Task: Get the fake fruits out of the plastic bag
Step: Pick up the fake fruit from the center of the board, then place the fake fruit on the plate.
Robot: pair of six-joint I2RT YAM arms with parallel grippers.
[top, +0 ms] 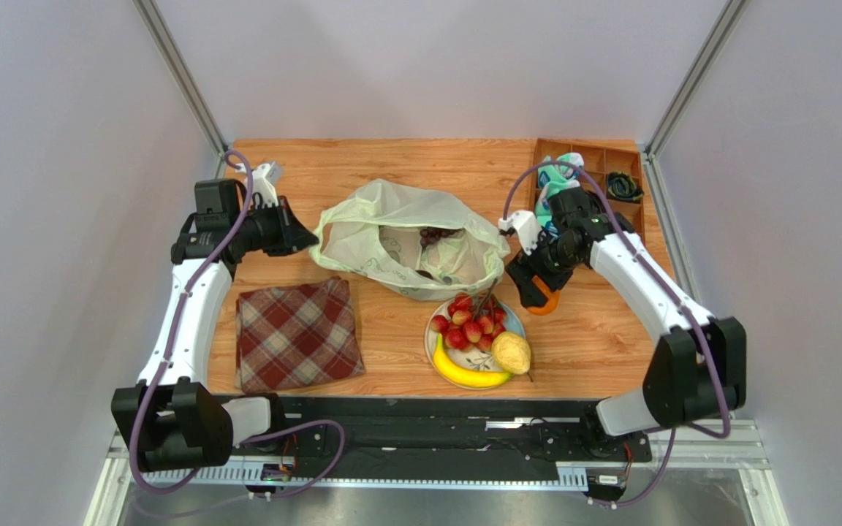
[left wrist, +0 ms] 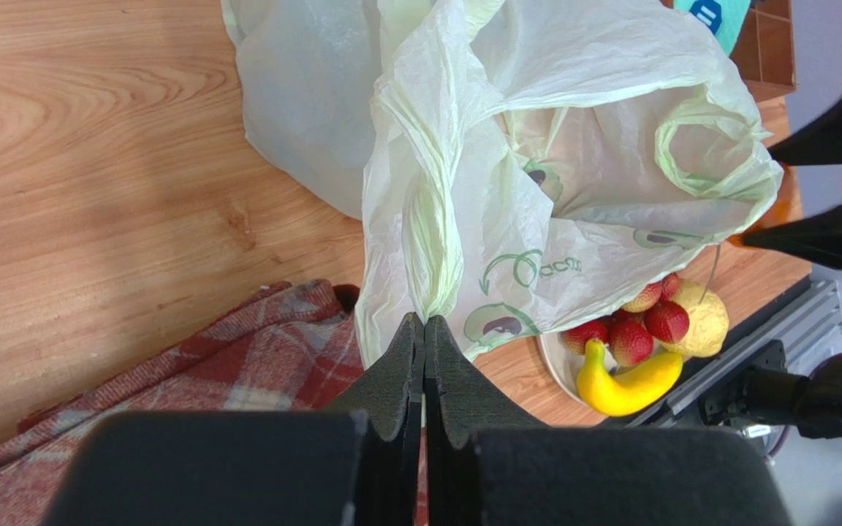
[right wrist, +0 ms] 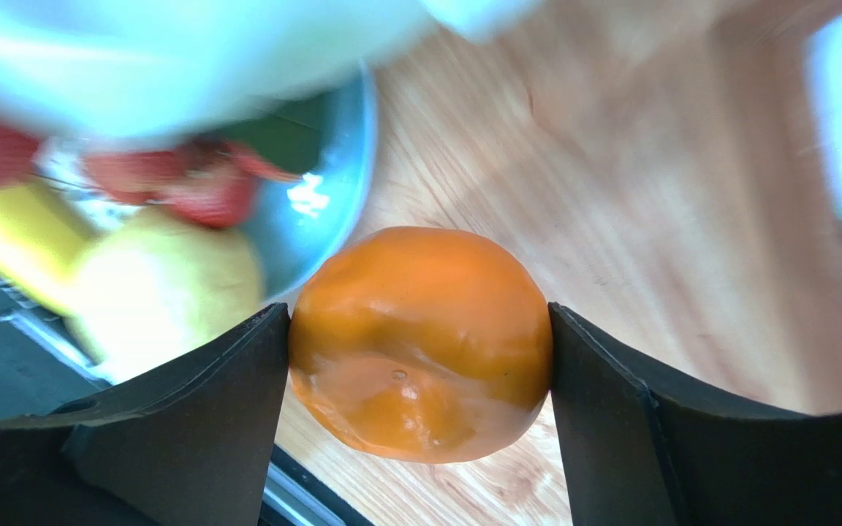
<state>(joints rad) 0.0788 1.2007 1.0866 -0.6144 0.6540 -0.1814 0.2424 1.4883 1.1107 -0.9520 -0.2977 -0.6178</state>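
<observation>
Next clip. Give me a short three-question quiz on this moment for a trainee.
1. True or false: the right pincer is empty.
2. How many kinds of fruit lie on the plate? A one; B three; C five.
3. Fill in: the left pincer is shut on a fold of the ____.
Key: 1 false, it grips the orange. 2 B. 3 plastic bag.

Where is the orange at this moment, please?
In the top view, the orange is clamped in the right gripper, just right of the plate.
</observation>
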